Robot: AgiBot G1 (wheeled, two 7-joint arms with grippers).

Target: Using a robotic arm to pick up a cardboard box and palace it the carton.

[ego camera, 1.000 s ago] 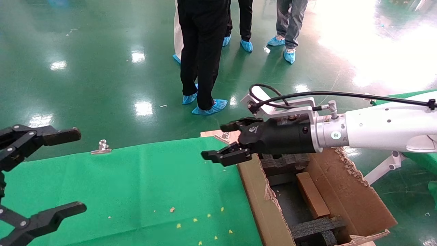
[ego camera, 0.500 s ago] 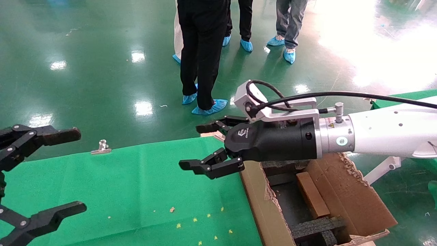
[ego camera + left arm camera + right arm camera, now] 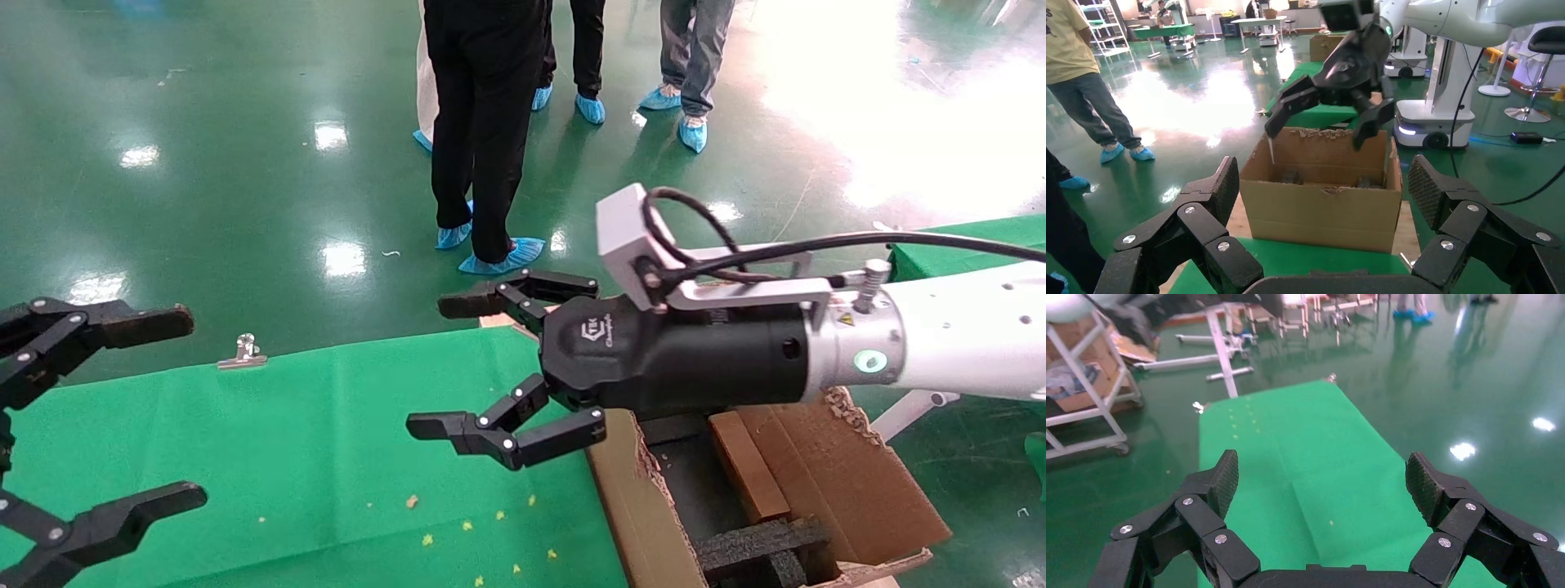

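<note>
Our right gripper (image 3: 502, 367), fingers spread and empty, has swung from above the carton (image 3: 825, 482) out over the green surface (image 3: 327, 457) | cardboard box (image 3: 745, 467) lies inside carton | we judge placement done | left gripper (image 3: 122, 408) parked, fingers apart.

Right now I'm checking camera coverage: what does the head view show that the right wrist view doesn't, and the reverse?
Of the two, only the head view shows the carton with the small brown box and black foam inside it, the left gripper open at the table's near edge, and the right arm.

Of the two, only the right wrist view shows the white metal racks on the floor beyond the table.

Both show the open, empty right gripper over the green table, the yellow specks on it, and bystanders' blue shoe covers.
</note>
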